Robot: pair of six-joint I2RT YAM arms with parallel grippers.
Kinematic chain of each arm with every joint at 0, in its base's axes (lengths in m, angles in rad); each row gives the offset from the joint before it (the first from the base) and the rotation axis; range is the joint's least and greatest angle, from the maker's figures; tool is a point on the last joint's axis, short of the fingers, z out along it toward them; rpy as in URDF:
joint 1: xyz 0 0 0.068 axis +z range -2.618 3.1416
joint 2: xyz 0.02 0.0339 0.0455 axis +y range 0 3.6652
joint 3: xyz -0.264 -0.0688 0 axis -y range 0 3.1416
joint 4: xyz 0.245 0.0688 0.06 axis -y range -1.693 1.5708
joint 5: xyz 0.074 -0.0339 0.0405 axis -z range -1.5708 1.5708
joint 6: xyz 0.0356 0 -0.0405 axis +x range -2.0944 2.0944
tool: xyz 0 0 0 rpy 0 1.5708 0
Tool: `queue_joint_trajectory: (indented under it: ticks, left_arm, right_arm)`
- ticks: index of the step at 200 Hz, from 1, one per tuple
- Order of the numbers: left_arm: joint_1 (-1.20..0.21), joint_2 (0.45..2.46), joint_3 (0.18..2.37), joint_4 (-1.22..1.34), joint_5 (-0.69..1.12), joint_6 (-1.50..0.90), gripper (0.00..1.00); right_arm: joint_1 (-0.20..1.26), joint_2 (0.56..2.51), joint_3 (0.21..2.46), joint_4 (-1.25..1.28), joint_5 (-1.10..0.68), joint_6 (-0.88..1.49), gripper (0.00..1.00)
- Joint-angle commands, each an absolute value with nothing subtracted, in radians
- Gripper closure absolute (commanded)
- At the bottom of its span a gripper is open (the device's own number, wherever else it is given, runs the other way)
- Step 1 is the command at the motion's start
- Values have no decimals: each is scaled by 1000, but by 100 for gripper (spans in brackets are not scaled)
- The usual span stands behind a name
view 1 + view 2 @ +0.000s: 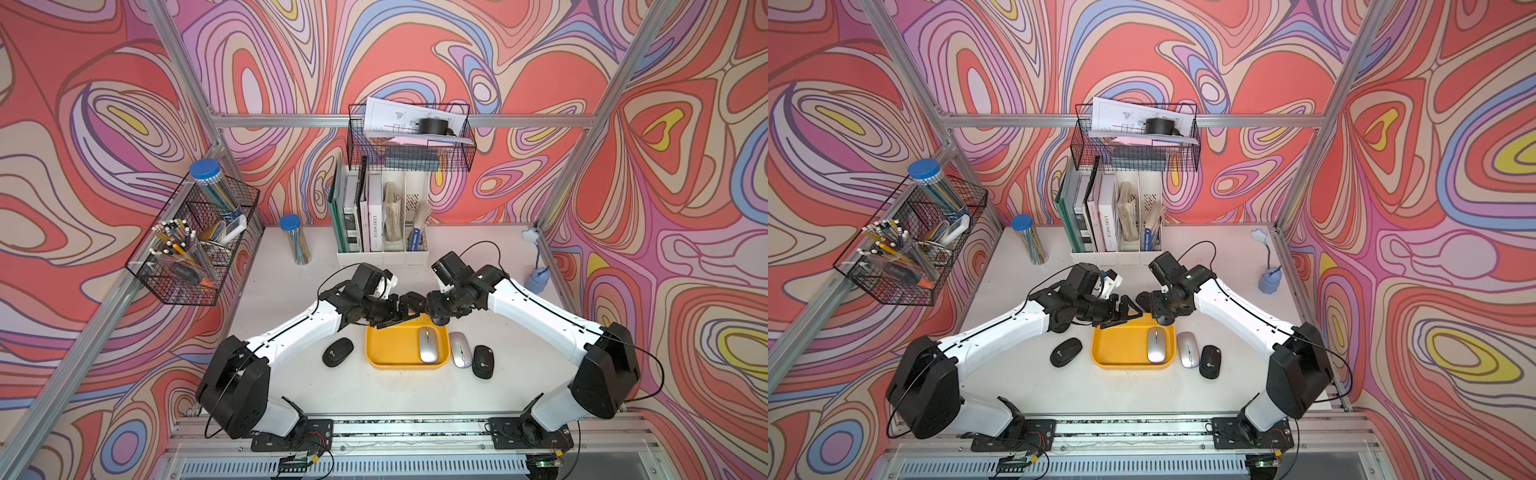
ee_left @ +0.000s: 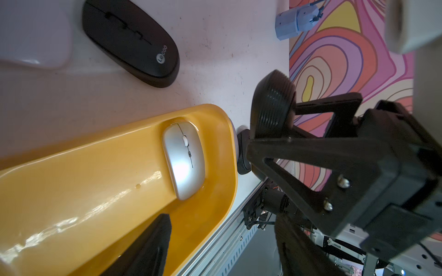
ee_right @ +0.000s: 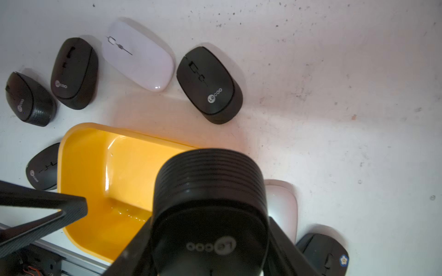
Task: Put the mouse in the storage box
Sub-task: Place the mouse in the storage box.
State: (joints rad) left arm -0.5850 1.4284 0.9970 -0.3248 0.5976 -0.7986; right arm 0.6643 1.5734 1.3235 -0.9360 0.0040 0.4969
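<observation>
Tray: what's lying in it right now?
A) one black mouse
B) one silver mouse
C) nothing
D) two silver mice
B: only one silver mouse lies inside the tray; the second silver mouse lies outside, beside its rim.

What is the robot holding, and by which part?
The right end effector clamps a black mouse by its sides; the left end effector holds nothing.
</observation>
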Motion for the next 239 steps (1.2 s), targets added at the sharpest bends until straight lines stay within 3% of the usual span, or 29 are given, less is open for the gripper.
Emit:
queue_joint_trajectory:
  ticks: [1,73,239]
  left_arm:
    - [-521,1353,966,-445,560,-743,25]
    - [-404,1205,891,-560,518,-718,23]
    - [-404,1190,810,-535,495,-732,23]
  right_arm:
    - [719,1610,1352,-940,21,561,48]
    - [890,1739,1371,-846,30,744,48]
    - [917,1925,1352,-806,67,838,45]
